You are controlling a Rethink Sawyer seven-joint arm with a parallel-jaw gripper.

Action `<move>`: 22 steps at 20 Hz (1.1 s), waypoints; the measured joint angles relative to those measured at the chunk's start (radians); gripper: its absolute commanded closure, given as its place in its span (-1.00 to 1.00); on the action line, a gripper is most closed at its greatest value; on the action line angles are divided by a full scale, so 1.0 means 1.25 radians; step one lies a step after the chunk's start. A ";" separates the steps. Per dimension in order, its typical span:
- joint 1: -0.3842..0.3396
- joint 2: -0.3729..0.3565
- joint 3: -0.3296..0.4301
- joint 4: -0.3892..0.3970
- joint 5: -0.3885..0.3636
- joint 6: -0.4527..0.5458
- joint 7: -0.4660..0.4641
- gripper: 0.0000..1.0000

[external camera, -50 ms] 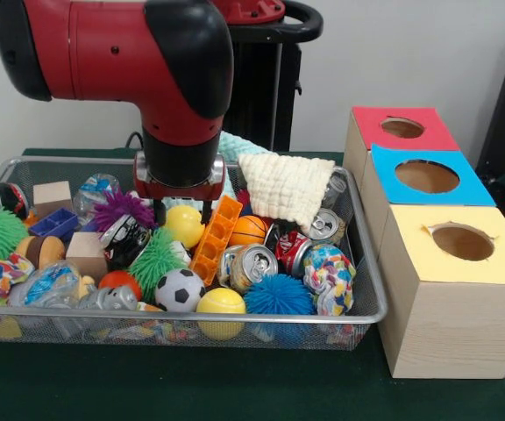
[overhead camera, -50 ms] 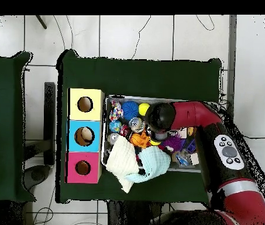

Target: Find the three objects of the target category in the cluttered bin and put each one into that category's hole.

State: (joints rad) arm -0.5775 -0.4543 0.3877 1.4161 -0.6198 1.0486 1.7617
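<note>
Wire mesh makes up the bin [external camera, -50 ms: 371, 263], and it is packed to the rim, so whatever the arm wants has to be dug for. The gripper [external camera, -50 ms: 182, 213] hangs low over the middle of the heap, its two thin fingers [external camera, -50 ms: 160, 213] apart on either side of a yellow ball, tips just below its top. Balls look like the likely target, though that is my guess: a soccer ball [external camera, -50 ms: 180, 288], a second yellow one [external camera, -50 ms: 222, 302] and a small basketball [external camera, -50 ms: 249, 230] all lie near the front and centre.

An orange plastic rack [external camera, -50 ms: 214, 239] leans right beside the fingers and could snag one of them. Crushed cans [external camera, -50 ms: 252, 266], spiky rubber toys [external camera, -50 ms: 278, 296] and wooden blocks [external camera, -50 ms: 87, 253] crowd the rest. A cream cloth [external camera, -50 ms: 288, 187] drapes over the far corner and may be hiding more.

Beside the bin stand three boxes with round holes, topped red [external camera, -50 ms: 403, 128], blue [external camera, -50 ms: 426, 176] and yellow [external camera, -50 ms: 461, 240], all close enough for a short carry
</note>
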 measured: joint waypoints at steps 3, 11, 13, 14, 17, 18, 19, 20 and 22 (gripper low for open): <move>0.004 0.021 -0.006 -0.003 -0.017 -0.002 0.000 -1.00; 0.026 0.058 -0.023 -0.052 -0.037 -0.002 0.000 -1.00; 0.037 0.067 -0.031 -0.067 -0.037 -0.002 0.000 -1.00; 0.040 0.070 -0.033 -0.071 -0.037 -0.002 0.000 -1.00; 0.047 0.076 -0.038 -0.080 -0.037 -0.001 0.000 -1.00; 0.050 0.078 -0.041 -0.083 -0.037 0.000 0.000 -1.00; 0.052 0.079 -0.043 -0.084 -0.037 0.001 0.000 -1.00; 0.053 0.080 -0.044 -0.084 -0.037 0.002 0.000 -1.00; 0.055 0.080 -0.047 -0.085 -0.037 0.004 0.000 -1.00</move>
State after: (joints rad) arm -0.5087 -0.3545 0.3291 1.3104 -0.6662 1.0530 1.7617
